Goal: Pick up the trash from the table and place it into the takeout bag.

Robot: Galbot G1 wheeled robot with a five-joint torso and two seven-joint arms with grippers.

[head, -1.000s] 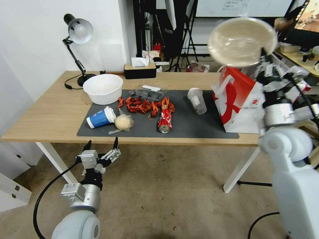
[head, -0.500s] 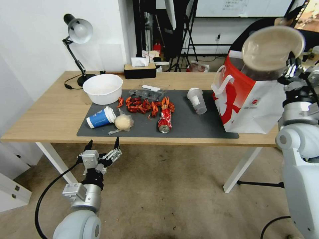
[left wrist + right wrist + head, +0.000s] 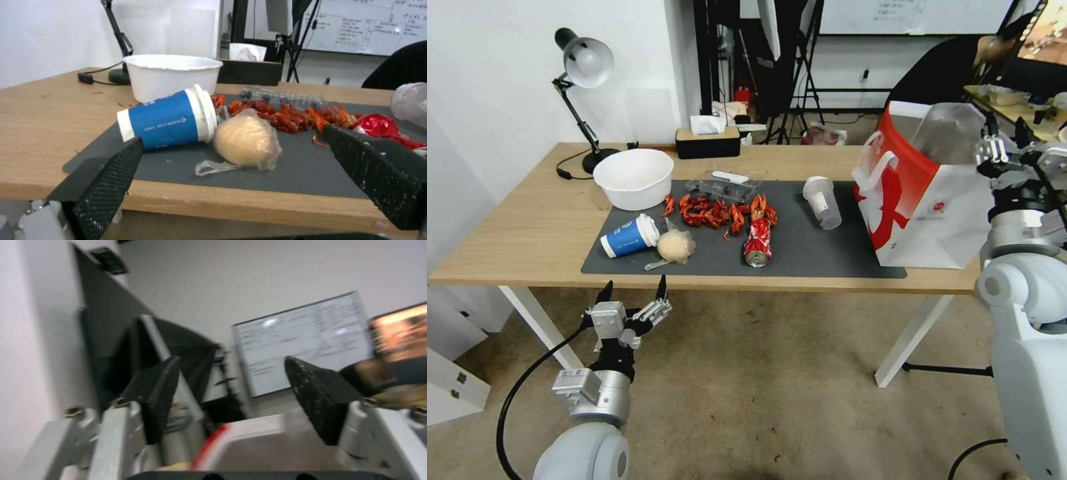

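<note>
We are working at the light-wood table [image 3: 527,227], with the dark grey mat [image 3: 814,250] at its centre. The takeout bag [image 3: 924,200] is standing upright at 3 o'clock of the mat, its mouth open upward; a greyish bowl-like form [image 3: 950,127] is sitting in that mouth, though we cannot identify it with certainty. We judge the bag to be light and easily tipped.

The right gripper [image 3: 1006,141] is hovering just beside the bag's top edge at 3 o'clock, its jaws spread apart and empty. The left gripper [image 3: 632,289] is waiting below the table's near edge at 6 o'clock of the cup, its jaws wide and empty.

The remaining trash is lying on the mat:
- Blue paper cup [image 3: 629,236], on its side at 9 o'clock: light and crushable; we are advising a hold across the body.
- Translucent plastic cup [image 3: 822,201], tipped, toward 2 o'clock: thin and slippery.
- Crushed red can [image 3: 758,241], near centre: stiff, with irregular edges.
- Plastic-wrapped wad [image 3: 675,246], touching the blue cup: soft; a hold across the middle seems best.
- Loose red leftovers [image 3: 720,212], at 12 o'clock: small and brittle.
</note>
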